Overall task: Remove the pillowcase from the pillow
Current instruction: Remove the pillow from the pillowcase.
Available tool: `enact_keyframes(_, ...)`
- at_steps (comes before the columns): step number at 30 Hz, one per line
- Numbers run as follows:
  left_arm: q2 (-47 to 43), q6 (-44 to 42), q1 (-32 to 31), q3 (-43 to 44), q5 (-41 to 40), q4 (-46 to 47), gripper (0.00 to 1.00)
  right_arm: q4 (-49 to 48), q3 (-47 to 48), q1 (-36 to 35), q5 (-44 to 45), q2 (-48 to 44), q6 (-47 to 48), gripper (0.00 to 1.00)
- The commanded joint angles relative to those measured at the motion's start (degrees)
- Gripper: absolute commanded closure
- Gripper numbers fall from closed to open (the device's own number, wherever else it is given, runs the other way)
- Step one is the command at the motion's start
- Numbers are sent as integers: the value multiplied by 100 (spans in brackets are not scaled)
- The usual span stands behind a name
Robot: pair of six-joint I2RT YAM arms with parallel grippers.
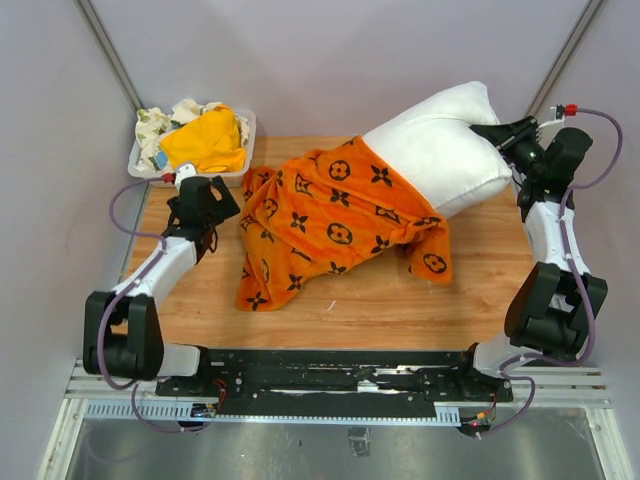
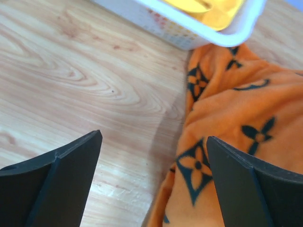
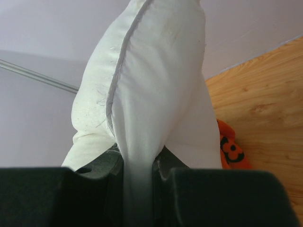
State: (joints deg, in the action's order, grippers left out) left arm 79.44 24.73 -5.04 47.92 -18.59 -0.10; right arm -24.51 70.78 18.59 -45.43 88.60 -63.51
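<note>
The orange pillowcase [image 1: 330,220] with black flower motifs lies crumpled across the middle of the wooden table, still covering the lower end of the white pillow [image 1: 440,145]. The pillow's bare upper end rises toward the back right. My right gripper [image 1: 500,135] is shut on that end; the right wrist view shows white pillow fabric [image 3: 156,71] pinched between the jaws of the right gripper [image 3: 137,165], with a bit of pillowcase [image 3: 229,149] beyond. My left gripper [image 1: 225,205] stands open at the pillowcase's left edge. In its wrist view the left gripper [image 2: 154,142] straddles bare wood and the pillowcase [image 2: 236,118] hem, holding nothing.
A white basket [image 1: 140,160] holding a plain yellow-orange cloth [image 1: 205,140] and other rags stands at the back left, close behind the left gripper; its rim [image 2: 189,28] shows in the left wrist view. Pale walls enclose the table [image 1: 400,300] on three sides.
</note>
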Motion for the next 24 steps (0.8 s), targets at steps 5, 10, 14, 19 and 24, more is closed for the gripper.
enact_keyframes(5,-1441,-968,-1003,-56,1716,806,1,245,205,-371,621,-569,744,99)
enact_keyframes(10,-1535,-1702,-2689,-79,1905,1311,1,414,273,-661,709,-603,930,99)
enact_keyframes(14,-1122,-2092,-3546,-8,1738,1600,1,415,183,-769,790,-701,967,99)
enact_keyframes(19,-479,-2452,-4309,303,1672,1549,4,433,142,-826,777,-793,1026,99)
enact_keyframes(24,-203,-2912,-5151,208,1365,2007,4,462,104,-833,797,-852,1068,99)
